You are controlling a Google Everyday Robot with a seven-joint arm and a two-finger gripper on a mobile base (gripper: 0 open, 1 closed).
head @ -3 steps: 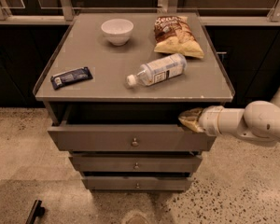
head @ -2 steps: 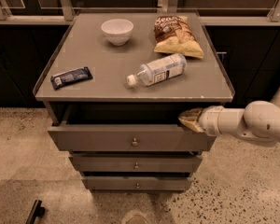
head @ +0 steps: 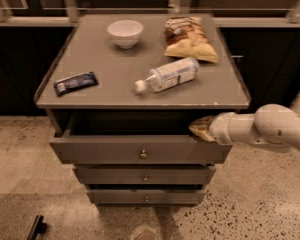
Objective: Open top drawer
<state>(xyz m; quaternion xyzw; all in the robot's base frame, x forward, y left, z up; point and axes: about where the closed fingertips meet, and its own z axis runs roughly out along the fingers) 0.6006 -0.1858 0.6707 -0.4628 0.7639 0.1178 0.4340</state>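
Observation:
The top drawer (head: 90,149) is the widest grey-taupe front, with a small round metal knob (head: 143,154) at its centre. It stands pulled out from under the cabinet top, with a dark gap behind its upper edge. My gripper (head: 202,128) comes in from the right on a white arm (head: 270,129) and rests at the drawer's upper right edge, just under the tabletop.
On the cabinet top (head: 110,84) lie a white bowl (head: 125,33), a chip bag (head: 189,38), a plastic bottle on its side (head: 167,75) and a dark snack bar (head: 76,83). Two narrower drawers (head: 145,176) sit below. Speckled floor surrounds; dark cabinets stand behind.

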